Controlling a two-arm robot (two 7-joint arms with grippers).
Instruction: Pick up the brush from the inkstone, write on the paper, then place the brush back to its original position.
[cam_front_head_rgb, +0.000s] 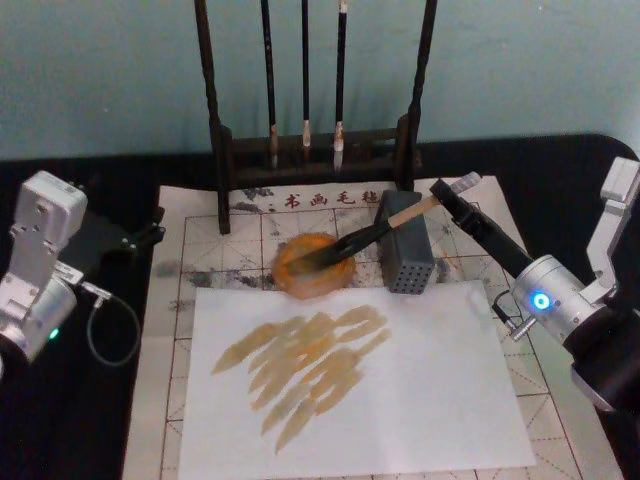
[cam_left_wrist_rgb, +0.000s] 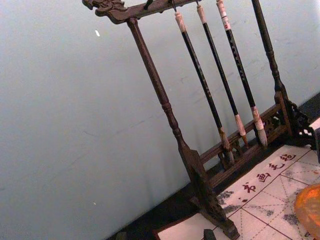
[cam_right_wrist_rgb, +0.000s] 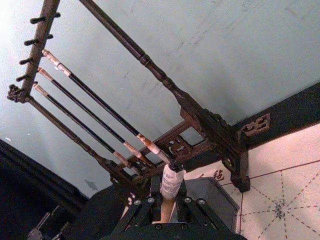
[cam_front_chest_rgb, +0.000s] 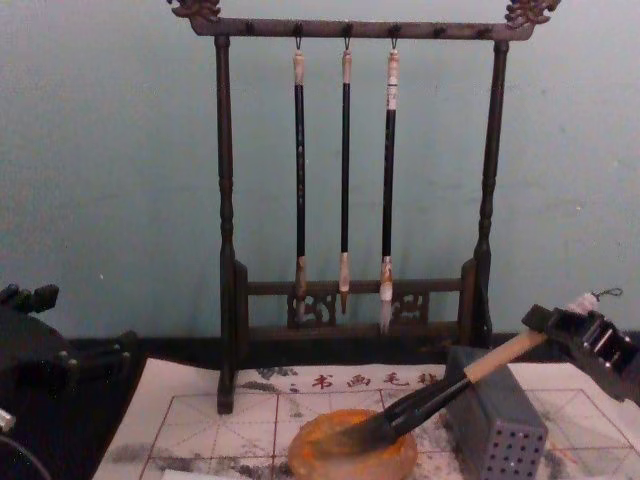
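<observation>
Nearest, in front of the inkstone, one white sheet streaked with yellow-brown strokes lies on one red-gridded paper. One thick brush, pale wood above black, rests its dark bristles in the inkstone and slants up over one grey holed block to the inkstone's right. There the right gripper is clamped on the handle's top. The left gripper sits parked well left of the inkstone. Behind the inkstone, three thin brushes hang on one dark rack. The table is black and the wall pale teal.

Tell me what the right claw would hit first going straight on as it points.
Likely the brush rack behind the grey perforated block: the right claw, shut on the brush, points about level across it toward the rack, and the block sits right under the handle. Clearance is unclear.
</observation>
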